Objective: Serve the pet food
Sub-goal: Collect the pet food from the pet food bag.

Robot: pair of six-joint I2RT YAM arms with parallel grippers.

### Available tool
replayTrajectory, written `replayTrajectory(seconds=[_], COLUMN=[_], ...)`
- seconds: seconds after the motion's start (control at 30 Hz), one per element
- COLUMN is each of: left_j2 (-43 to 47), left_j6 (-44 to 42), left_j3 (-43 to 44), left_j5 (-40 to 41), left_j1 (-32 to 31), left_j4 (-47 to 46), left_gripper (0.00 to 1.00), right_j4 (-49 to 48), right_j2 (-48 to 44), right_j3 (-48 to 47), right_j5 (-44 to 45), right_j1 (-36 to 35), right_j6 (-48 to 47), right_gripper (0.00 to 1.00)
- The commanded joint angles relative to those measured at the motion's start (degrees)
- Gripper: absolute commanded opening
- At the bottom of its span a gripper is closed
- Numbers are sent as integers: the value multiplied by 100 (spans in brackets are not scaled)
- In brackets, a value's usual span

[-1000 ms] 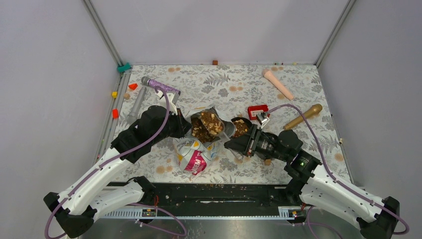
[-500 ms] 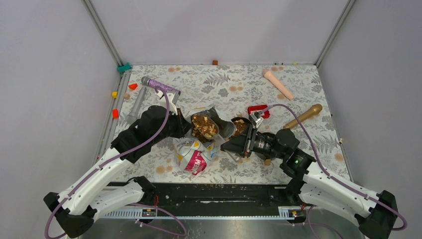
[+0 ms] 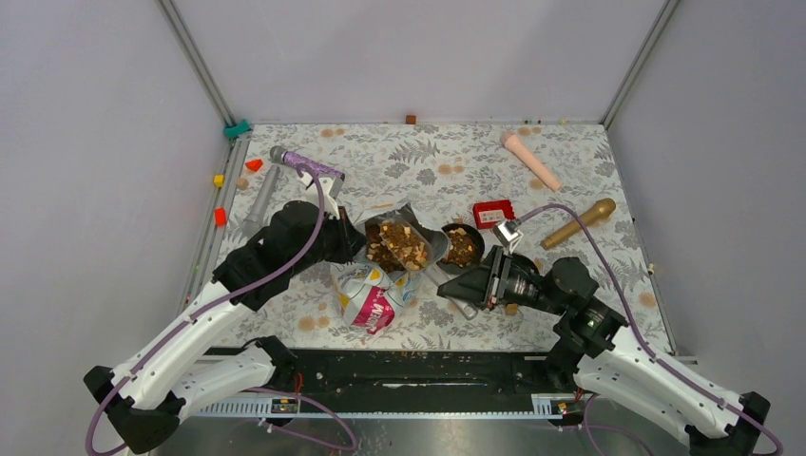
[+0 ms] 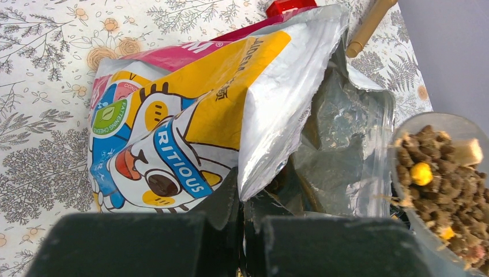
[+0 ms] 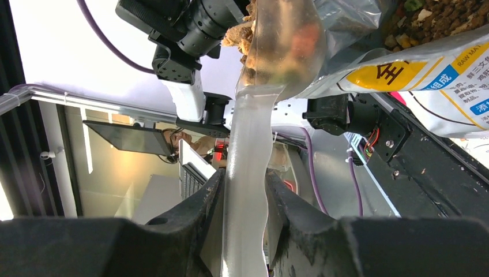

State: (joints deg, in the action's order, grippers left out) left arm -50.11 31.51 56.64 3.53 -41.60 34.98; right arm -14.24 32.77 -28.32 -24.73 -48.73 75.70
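The yellow, white and pink cat-print bag (image 3: 369, 302) lies open mid-table. My left gripper (image 3: 354, 245) is shut on its torn foil edge, seen close in the left wrist view (image 4: 242, 199) on the bag (image 4: 190, 104). My right gripper (image 3: 463, 289) is shut on the handle of a clear plastic scoop (image 3: 401, 245) heaped with pet food kibble, held over the bag mouth. The wrist view shows the handle (image 5: 247, 190) between my fingers. A black bowl (image 3: 462, 245) holding kibble sits just right of the scoop. The loaded scoop also shows in the left wrist view (image 4: 444, 184).
A red box (image 3: 492, 213) lies behind the bowl. A gold microphone-shaped toy (image 3: 578, 221) and a pink cone (image 3: 530, 160) lie at the back right. A grey and purple tool (image 3: 285, 167) and small coloured blocks (image 3: 220, 217) lie at the left edge.
My right arm has drawn back to the right and nearer, bringing the scoop, heaped with kibble, slightly right toward the bowl. The left gripper has kept hold of the bag.
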Motion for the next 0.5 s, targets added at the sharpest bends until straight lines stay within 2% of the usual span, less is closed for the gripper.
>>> replayTrajectory(seconds=[0.0,0.13,0.47], left_j2=[-68,-83,-53], left_j6=[56,64,66], left_j3=[172,173,163], left_j5=[-320,-327,-324], left_j1=[-17,-21,-18], left_j4=[-343,-359,-360], left_gripper=[0,0,0], right_j4=[200,931,1602], right_j2=[-415,-710,-1299], right_j3=[-162,-429,-739], right_j5=[196,606,1651], right_j1=[13,13,13], right_j6=[-263,-621,-1028], right_gripper=[0,0,0])
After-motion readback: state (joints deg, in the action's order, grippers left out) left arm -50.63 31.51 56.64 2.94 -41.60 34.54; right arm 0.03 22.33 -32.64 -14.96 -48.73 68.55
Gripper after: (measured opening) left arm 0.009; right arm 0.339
